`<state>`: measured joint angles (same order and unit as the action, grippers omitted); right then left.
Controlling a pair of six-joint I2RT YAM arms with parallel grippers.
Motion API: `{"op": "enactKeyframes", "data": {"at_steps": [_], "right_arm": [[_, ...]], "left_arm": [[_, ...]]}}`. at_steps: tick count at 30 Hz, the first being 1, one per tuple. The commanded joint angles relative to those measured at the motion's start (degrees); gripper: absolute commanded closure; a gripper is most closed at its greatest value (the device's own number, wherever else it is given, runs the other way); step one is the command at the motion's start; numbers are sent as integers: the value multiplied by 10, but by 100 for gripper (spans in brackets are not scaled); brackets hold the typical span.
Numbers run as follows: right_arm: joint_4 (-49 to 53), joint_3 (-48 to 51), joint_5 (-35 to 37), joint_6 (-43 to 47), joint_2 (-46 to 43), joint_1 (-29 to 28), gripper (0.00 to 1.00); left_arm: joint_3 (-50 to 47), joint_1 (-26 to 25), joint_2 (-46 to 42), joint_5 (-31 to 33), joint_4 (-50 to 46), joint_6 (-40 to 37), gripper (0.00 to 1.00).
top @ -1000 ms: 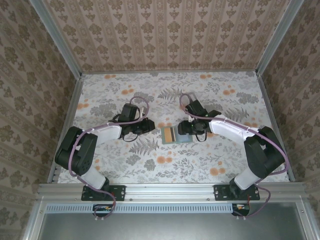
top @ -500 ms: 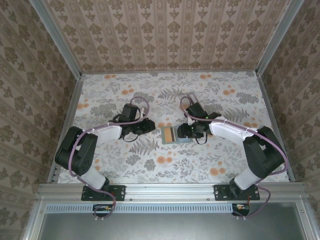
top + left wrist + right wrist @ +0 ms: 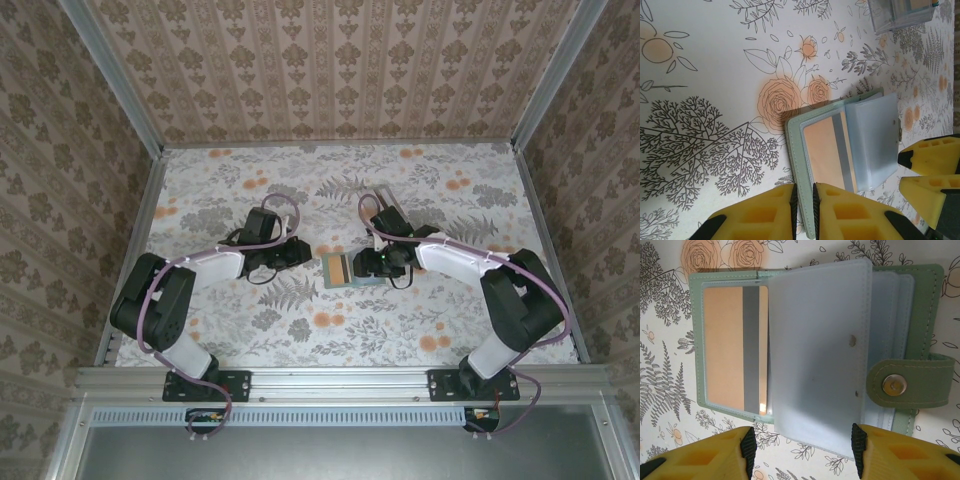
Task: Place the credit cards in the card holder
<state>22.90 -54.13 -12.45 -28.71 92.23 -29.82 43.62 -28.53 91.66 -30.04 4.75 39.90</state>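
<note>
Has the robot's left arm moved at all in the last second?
No. Its fingers sit at the same spot on the table's flower print, just left of the card holder.

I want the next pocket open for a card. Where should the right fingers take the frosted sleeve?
Probably the free corner nearest the right fingers, on the snap tab side: the frosted sleeve looks bound at the card holder's fold, and that corner overhangs the rim, so come in from there.

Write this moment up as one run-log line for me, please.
card holder open on table | tan card in pocket | right gripper open at clear sleeve | left gripper slightly open, empty
</note>
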Motion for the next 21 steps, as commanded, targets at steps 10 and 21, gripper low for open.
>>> {"op": "enactKeyframes", "data": {"at_steps": [10,21], "right_arm": [[19,4,24,15,-4,4,44],[19,7,27,20,-5,3,44]], "left_arm": [[13,-5,12,-6,2,-6,82],[20,-8,19,-7,1,-6,82]]}}
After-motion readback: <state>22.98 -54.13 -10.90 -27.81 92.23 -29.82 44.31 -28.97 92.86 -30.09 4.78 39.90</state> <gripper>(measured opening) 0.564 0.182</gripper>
